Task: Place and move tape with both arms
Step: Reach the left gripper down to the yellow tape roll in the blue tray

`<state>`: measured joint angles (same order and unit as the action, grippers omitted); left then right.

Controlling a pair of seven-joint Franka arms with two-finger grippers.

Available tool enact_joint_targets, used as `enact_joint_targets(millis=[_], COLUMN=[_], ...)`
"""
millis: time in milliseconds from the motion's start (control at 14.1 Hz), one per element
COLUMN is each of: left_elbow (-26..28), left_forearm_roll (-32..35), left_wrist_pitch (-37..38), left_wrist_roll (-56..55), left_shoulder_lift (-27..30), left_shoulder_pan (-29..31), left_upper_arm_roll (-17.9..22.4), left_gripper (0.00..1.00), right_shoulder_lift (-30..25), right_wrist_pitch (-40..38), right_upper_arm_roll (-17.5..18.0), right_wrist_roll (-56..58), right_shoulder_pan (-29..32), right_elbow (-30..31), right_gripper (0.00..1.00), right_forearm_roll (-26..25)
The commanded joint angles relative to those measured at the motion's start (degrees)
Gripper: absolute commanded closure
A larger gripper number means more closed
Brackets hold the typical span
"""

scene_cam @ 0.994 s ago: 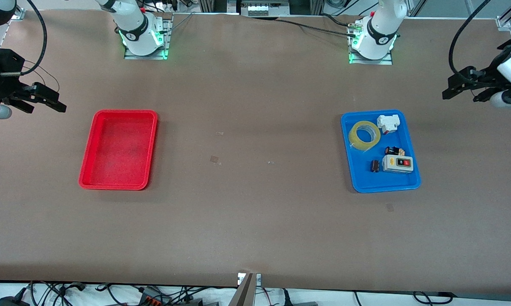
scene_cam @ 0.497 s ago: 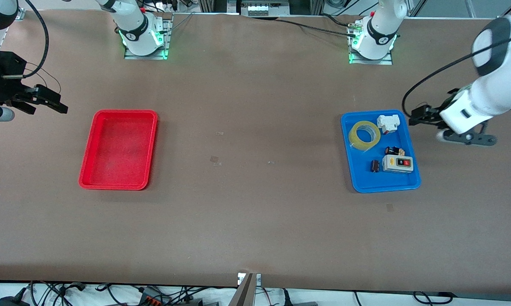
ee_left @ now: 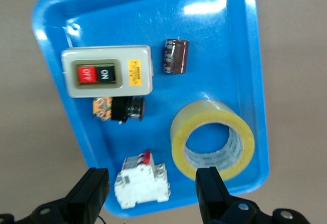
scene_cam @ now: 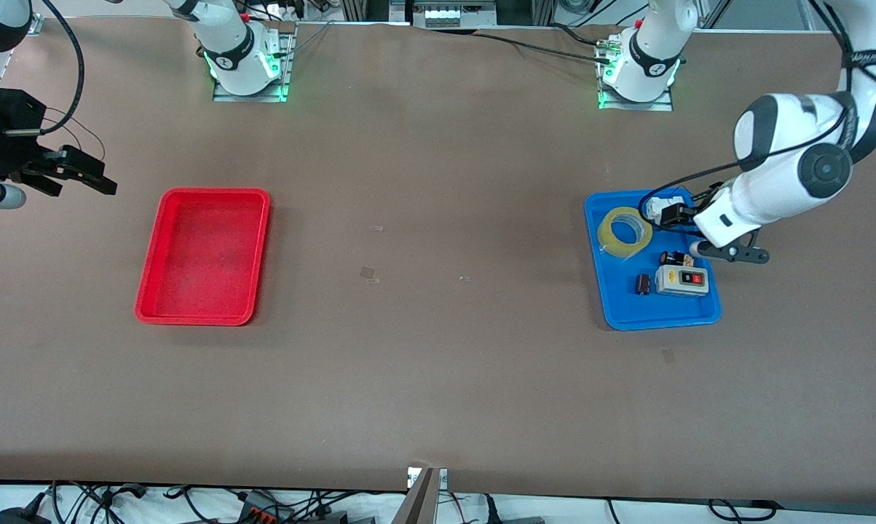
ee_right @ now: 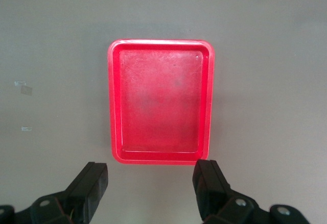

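Reaching for the tape (scene_cam: 625, 231) with the left gripper (ee_left: 153, 196), fingers spread wide and holding nothing. Best done by shifting over the roll before descending, since between the fingers now sits the white circuit breaker (ee_left: 142, 179), not the tape. Should straddle one wall of the ring, one finger inside the grey-lined hole and one outside, or else span the whole roll if the opening allows. Worth keeping clear of the breaker and the dark capacitor (ee_left: 175, 56) close by.

Lying flat in the blue tray (scene_cam: 627, 316), at the end nearest the robot bases, just beside the breaker; roll edge almost touching one fingertip (ee_left: 209, 183) in the left wrist view. Switch box (scene_cam: 681, 280) and a small black-and-orange part (ee_left: 116, 108) resting in the tray too.

Waiting: right gripper (ee_right: 152, 192), also spread wide and empty, hanging over bare table just beside the red tray (scene_cam: 150, 306).
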<state>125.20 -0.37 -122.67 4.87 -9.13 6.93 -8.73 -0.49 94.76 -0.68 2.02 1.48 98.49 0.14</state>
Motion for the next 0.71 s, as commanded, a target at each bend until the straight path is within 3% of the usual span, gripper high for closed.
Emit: enact_joint_targets(millis=[0,355,426,568,639], left_elbow=[-0.66,-0.66,-0.66,-0.74,-1.09], left_forearm_roll=[-0.86,-0.86,-0.86,-0.86,-0.86], left_wrist_pitch=[-2.92,-4.33,-4.25,-3.55,-2.85], left_wrist_roll=[-1.27,-1.53,-1.62,-1.97,-1.97], left_shoulder_lift=[-5.62,-11.61,-11.79,-11.79,-11.7], left_shoulder_pan=[-0.52,-0.52,-0.52,-0.08,0.01], left_upper_arm_roll=[-0.85,-1.64,-1.64,-1.73,-1.73], left_gripper=[0.0,0.0,0.16,0.74,0.92], right_shoulder_lift=[-0.48,-0.66,-0.74,-0.74,-0.74], right_wrist_pitch=[-0.72,1.04,1.04,1.04,1.04], right_upper_arm_roll=[0.59,0.59,0.5,0.5,0.5], right_wrist_roll=[0.26,0.35,0.52,0.61,0.61], right_shoulder_pan=[0.45,0.45,0.45,0.45,0.45], right_elbow=[-0.06,0.73,0.82,0.82,0.82], right_gripper=[0.0,0.0,0.0,0.0,0.0], right_forearm_roll=[-0.23,-0.4,-0.49,-0.49,-0.49])
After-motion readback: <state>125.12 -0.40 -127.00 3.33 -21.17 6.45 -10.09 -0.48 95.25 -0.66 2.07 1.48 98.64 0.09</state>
